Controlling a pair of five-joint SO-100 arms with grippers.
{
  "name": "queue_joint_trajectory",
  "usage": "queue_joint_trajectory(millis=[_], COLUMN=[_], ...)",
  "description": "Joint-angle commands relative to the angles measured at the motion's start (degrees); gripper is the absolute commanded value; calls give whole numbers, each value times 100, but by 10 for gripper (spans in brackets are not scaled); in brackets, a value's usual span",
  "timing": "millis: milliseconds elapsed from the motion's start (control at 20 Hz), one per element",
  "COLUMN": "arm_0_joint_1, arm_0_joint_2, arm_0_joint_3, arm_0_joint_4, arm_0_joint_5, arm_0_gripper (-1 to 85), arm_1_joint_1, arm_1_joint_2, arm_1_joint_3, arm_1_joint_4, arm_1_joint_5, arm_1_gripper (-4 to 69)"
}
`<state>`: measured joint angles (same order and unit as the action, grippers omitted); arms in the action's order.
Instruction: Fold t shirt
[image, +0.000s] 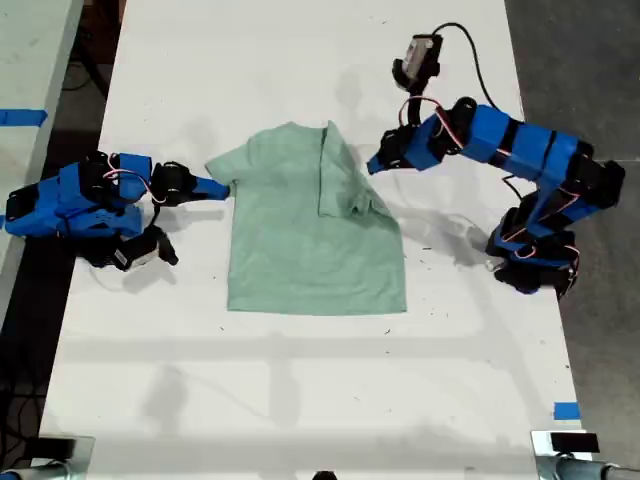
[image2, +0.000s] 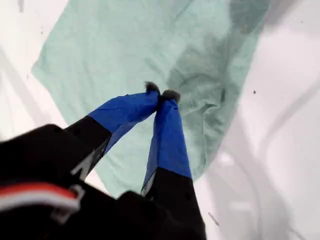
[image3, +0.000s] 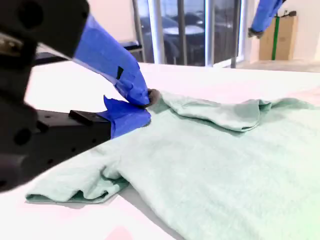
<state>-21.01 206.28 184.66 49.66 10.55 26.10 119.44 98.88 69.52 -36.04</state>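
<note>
The pale mint-green t shirt (image: 300, 250) lies flat on the white table (image: 300, 400), neck toward the far edge. Its sleeve on the exterior view's right is folded over onto the body. My first gripper (image: 375, 162) hovers above that folded side; in the first wrist view its blue fingertips (image2: 160, 93) touch each other, shut on nothing, with the t shirt (image2: 125, 45) below. My second gripper (image: 226, 188) lies low on the table at the sleeve on the exterior view's left. There its jaws (image3: 146, 102) are shut on nothing.
A blue tape mark (image: 566, 410) sits near the table's front corner on the exterior view's right. A second table with blue tape (image: 20, 117) stands beyond a dark gap at the exterior view's left. Both arm bases rest on the table's side edges.
</note>
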Motion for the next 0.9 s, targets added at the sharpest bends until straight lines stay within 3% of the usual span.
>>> queue_joint_trajectory(millis=[0,100,200,250,400,500,850], arm_0_joint_1=[-79,-97,-97,-105,-97,-88,-123], arm_0_joint_2=[26,26,26,26,26,26,26], arm_0_joint_3=[53,53,53,53,53,53,53], arm_0_joint_4=[9,0,0,-9,-18,-35,-18], arm_0_joint_5=[-44,-44,-44,-44,-44,-44,-44], arm_0_gripper=[6,6,6,7,8,11,11], arm_1_joint_1=[-404,-536,-694,-791,-993,-765,-642], arm_1_joint_2=[3261,5695,8218,8024,8147,8147,8147], arm_1_joint_3=[2936,5106,6882,6891,7963,7875,7928], arm_1_joint_4=[-1143,-1626,-1195,-896,-870,-211,79], arm_1_joint_5=[9,563,984,1248,1582,1898,2443], arm_1_gripper=[17,18,16,16,16,15,14])
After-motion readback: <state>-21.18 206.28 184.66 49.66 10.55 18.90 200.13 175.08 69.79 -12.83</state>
